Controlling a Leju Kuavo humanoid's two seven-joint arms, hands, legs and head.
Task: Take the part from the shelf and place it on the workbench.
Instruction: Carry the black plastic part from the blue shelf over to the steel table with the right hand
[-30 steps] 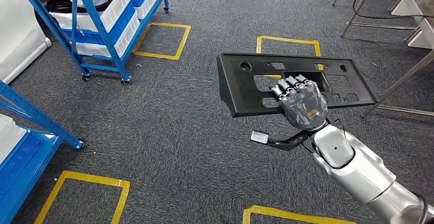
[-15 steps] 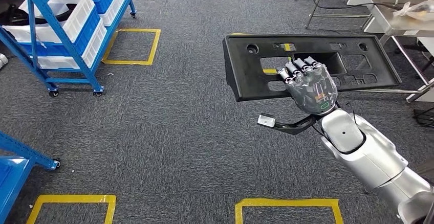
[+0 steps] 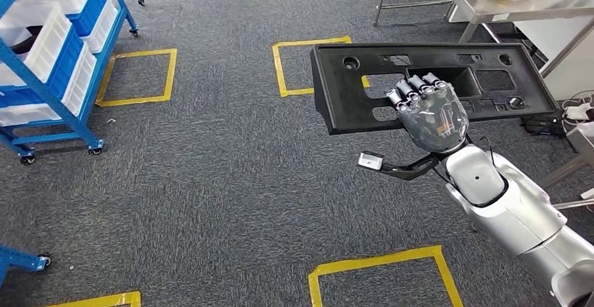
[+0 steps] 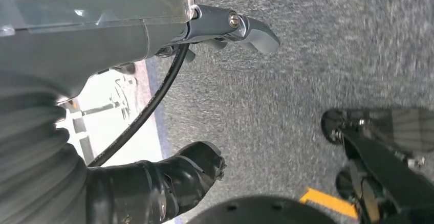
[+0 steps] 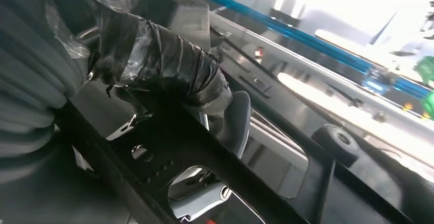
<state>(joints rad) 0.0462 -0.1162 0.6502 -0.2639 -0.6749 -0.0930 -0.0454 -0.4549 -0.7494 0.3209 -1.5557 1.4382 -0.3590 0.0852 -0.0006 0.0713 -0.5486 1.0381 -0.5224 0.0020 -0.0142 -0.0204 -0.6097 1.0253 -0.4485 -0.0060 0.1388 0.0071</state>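
One flat black cutout panel (image 3: pixel 350 90)

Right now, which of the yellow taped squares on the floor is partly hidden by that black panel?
The yellow square straight ahead: the black panel in the right hand covers its right corner. The others lie fully uncovered.

Open carpet (image 3: pixel 210 181) lies left; metal table (image 3: pixel 532 2) legs and blue shelf cart (image 3: pixel 49 62) flank it.

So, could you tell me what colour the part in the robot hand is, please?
Black part, clearest in the head view.
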